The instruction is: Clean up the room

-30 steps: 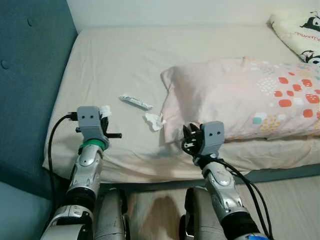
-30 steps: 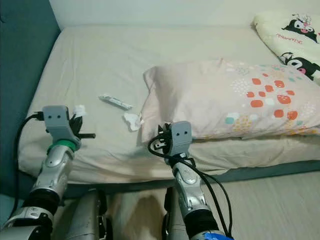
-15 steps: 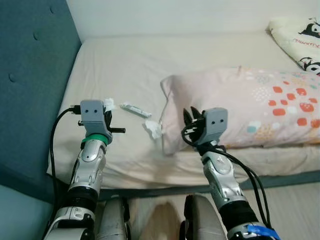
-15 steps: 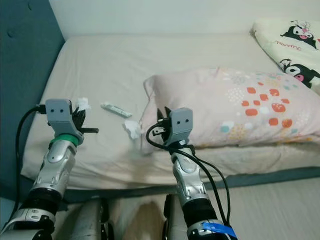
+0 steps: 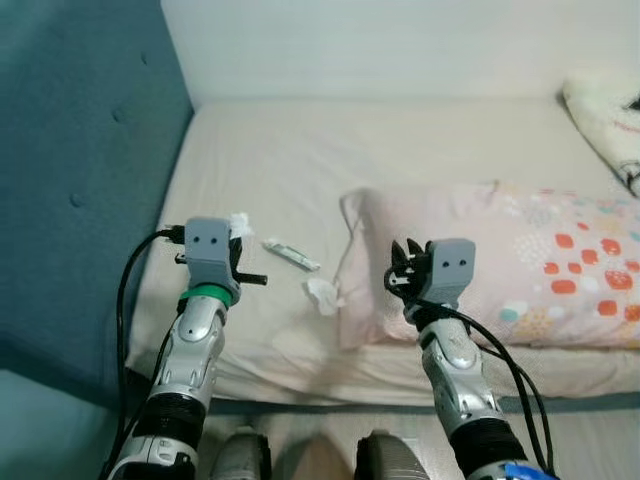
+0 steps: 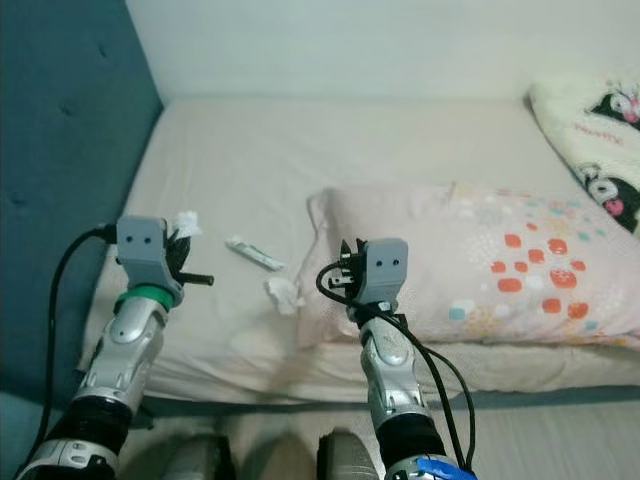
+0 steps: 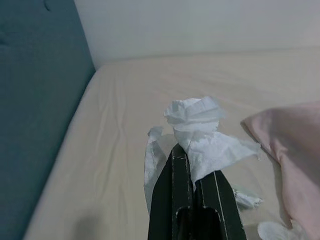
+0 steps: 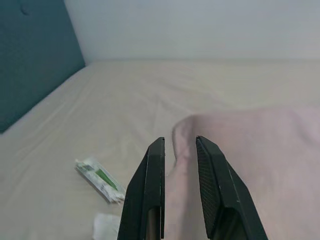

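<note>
- Bed (image 5: 300, 150) with a beige sheet, against a white wall (image 5: 400, 45); teal padded headboard (image 5: 80, 150) on the robot's left.
- Left gripper (image 7: 194, 165) is raised over the near left part of the bed. Its fingers (image 7: 175, 185) are pressed together, pinching a crumpled white tissue (image 7: 200, 125). The tissue sticks up and out past the fingertips, clear of the sheet.
- In the head views the same tissue shows as a small white tuft just right of the top of the left wrist's grey camera housing (image 5: 208, 250).
- Right gripper (image 8: 179, 142) is held up in front of the pillow's near left corner. Its fingers (image 8: 150, 190) are slightly spread with a narrow gap; nothing between them.
- Pink pillow (image 5: 500, 260) with orange and teal spots lies across the right half of the bed, near the front edge.
- A small wrapper (image 5: 291, 256), white with green print, lies flat on the sheet between the left gripper and the pillow.
- A second wad of tissue (image 5: 322, 295) lies on the sheet just beside the pillow's left corner, near the wrapper but apart from it.
- A cream blanket (image 6: 595, 110) with black cartoon figures sits at the far right of the bed.
- Black cables (image 5: 130, 300) loop from both wrists.
</note>
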